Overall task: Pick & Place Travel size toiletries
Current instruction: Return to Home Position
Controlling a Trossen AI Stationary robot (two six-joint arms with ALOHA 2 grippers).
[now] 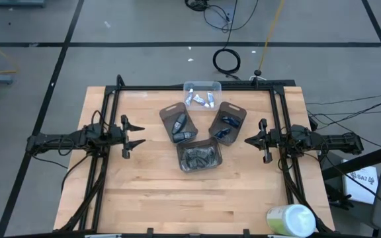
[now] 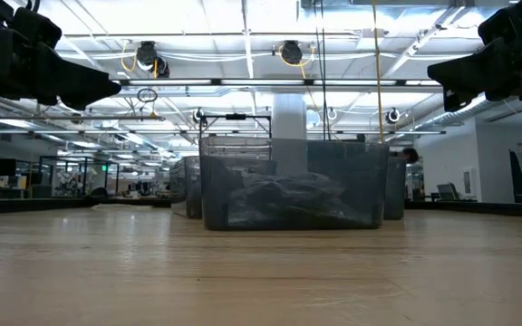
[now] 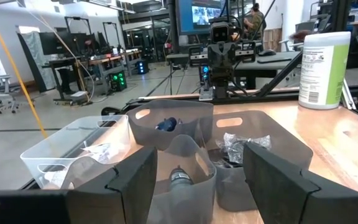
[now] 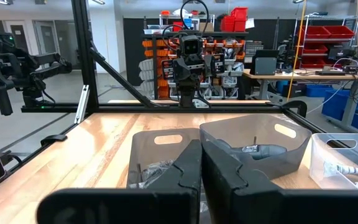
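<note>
Both my arms lie stretched low and level over the counter [image 1: 151, 192], one reaching in from each side, pointing at each other across the cluster of trays in the middle. My left claw [image 1: 140, 133] hangs just left of the cluster, fingers spread wide with nothing between them. My right claw [image 1: 248, 139] hangs just right of it, fingers pressed together on nothing. Neither touches a tray. The toiletries sit sorted: white tubes [image 1: 199, 100] in the clear tray [image 1: 202, 85] at the back, greyish pieces [image 1: 182, 134] in the left smoky tray [image 1: 166, 114], dark-blue bottles [image 1: 227, 121] in the right smoky tray [image 1: 238, 109], and a dark heap [image 1: 200, 155] in the front smoky tray [image 1: 181, 157]. I cannot sort that heap into single items; from counter height the tinted wall shows only a crumpled mass. My wrist cameras cut my own fingers off at the frame edge. The green-and-white container [image 1: 290, 220] stands at the counter's near right corner, partly cropped from above.
</note>
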